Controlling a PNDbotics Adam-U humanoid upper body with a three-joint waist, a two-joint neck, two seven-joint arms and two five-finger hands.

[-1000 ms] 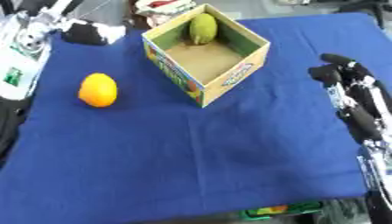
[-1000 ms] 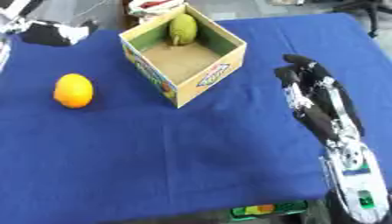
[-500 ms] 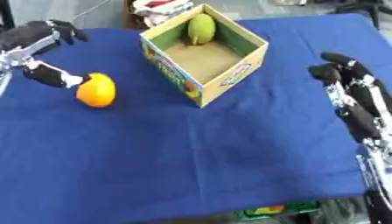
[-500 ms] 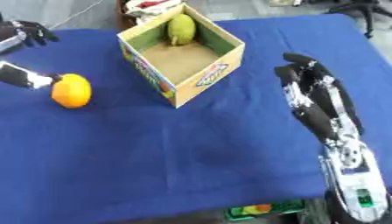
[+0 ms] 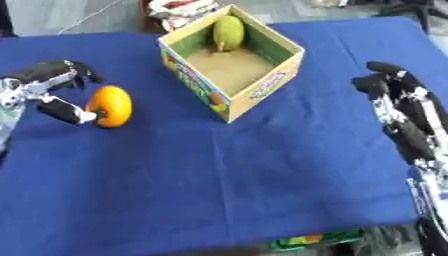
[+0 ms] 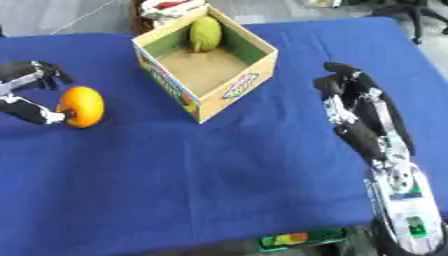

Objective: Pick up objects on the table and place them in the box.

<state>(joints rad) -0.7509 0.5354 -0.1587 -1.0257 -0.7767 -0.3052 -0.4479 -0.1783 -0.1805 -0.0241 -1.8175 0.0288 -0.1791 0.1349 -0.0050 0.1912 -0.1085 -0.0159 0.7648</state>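
An orange fruit [image 5: 110,106] lies on the blue cloth at the left. My left hand [image 5: 44,85] is right beside it on its left: the thumb [image 5: 63,110] touches the fruit's lower left side, while the arched fingers [image 5: 66,71] hover above and to the left, not wrapped round it. An open cardboard box [image 5: 261,93] with printed sides stands at the middle back, with a green fruit [image 5: 227,32] in its far corner. Along the right edge my right hand [image 6: 359,107] hovers open, holding nothing.
The blue cloth [image 5: 227,170] covers the whole table. Some packaged items [image 5: 179,7] lie just beyond the far edge, behind the box. A green object [image 5: 315,240] shows below the table's front edge.
My left hand has come down from the upper left corner to the orange fruit, and its thumb now touches it. Right hand, box and fruit have stayed put.
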